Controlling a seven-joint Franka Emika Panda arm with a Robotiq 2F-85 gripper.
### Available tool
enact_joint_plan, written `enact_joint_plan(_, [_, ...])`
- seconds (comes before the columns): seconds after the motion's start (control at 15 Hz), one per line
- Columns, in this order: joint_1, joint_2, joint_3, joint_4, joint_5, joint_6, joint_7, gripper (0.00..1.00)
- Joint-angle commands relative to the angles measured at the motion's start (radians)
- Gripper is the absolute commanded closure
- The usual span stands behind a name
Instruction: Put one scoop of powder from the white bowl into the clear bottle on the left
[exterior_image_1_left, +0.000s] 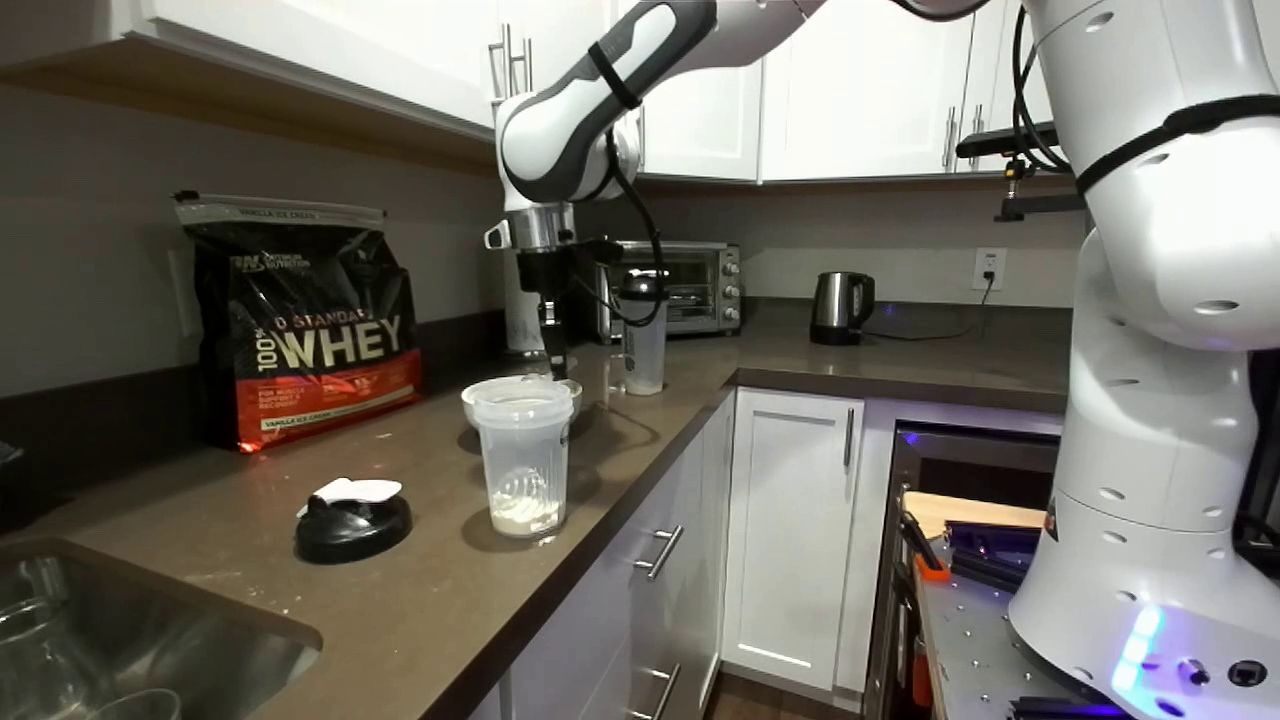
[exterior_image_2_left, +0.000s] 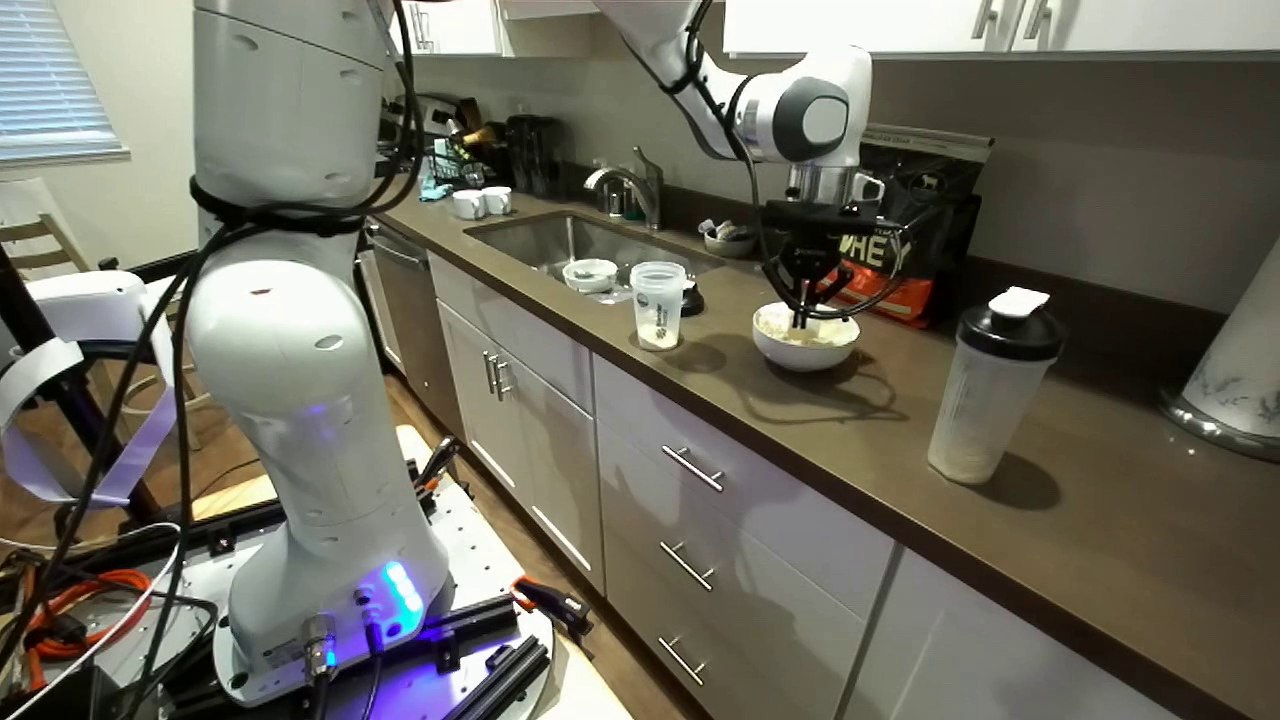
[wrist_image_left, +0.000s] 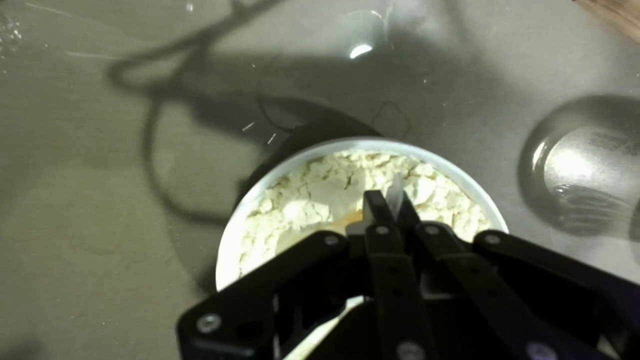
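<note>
The white bowl (exterior_image_2_left: 800, 352) stands on the counter, filled with pale powder (wrist_image_left: 440, 192). It also shows in the wrist view (wrist_image_left: 230, 250) and partly behind the bottle in an exterior view (exterior_image_1_left: 468, 402). My gripper (exterior_image_2_left: 802, 306) points down over the bowl, fingertips low at the powder. In the wrist view its jaws (wrist_image_left: 392, 206) are closed on a translucent handle of the scoop (wrist_image_left: 395, 192); the scoop's cup is not clearly seen. The open clear bottle (exterior_image_1_left: 522, 440), with some powder at its bottom, stands upright beside the bowl, left of it in an exterior view (exterior_image_2_left: 657, 300).
A black-lidded shaker bottle (exterior_image_2_left: 985, 410) stands on the bowl's other side. A whey bag (exterior_image_1_left: 310, 345) leans by the wall behind. A black lid (exterior_image_1_left: 352, 528) lies near the sink (exterior_image_2_left: 560, 215). A paper-towel roll (exterior_image_2_left: 1235, 370) stands farther along. The counter's front edge runs close to the bottle.
</note>
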Motion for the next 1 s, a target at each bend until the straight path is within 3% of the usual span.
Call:
enact_joint_plan(0.0, [-0.023,-0.021,0.014,0.009,0.050,-0.030,-0.050,0.99])
enact_joint_plan(0.6, [-0.028,-0.069,0.008,0.006,0.111,-0.024,-0.072,0.99])
enact_joint_plan(0.93, [-0.053,-0.091,0.007,-0.007,0.226,-0.047,-0.104,0.99])
